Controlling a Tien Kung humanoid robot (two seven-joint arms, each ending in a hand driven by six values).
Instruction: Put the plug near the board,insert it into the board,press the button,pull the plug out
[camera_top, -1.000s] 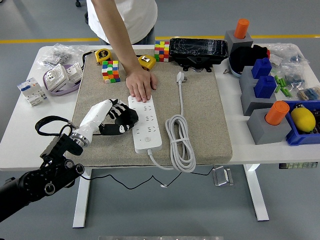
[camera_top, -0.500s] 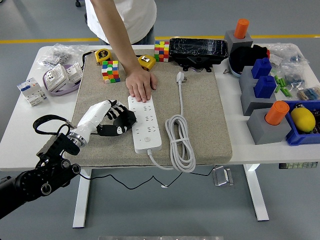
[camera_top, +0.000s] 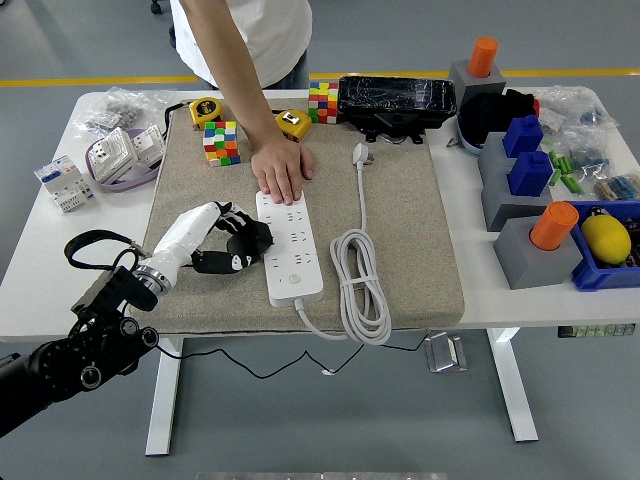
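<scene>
A white power strip (camera_top: 290, 245) lies on the tan mat (camera_top: 400, 220), its button near the front end. Its white plug (camera_top: 361, 155) lies on the mat to the right, with the cable coiled (camera_top: 360, 285) at the front. My left hand (camera_top: 232, 243) rests on the mat just left of the strip, fingers loosely curled and holding nothing. A person's hand (camera_top: 282, 168) presses down on the strip's far end. My right arm is out of view.
Two colour cubes (camera_top: 221, 142) (camera_top: 323, 102), two yellow tape measures (camera_top: 205, 109) and a black box (camera_top: 396, 100) sit along the mat's far edge. Grey blocks with orange and blue tops (camera_top: 530, 215) stand at the right. White boxes (camera_top: 120, 155) lie at the left.
My left hand has drawn back slightly to the left, away from the strip. The person's hand and the plug have not moved.
</scene>
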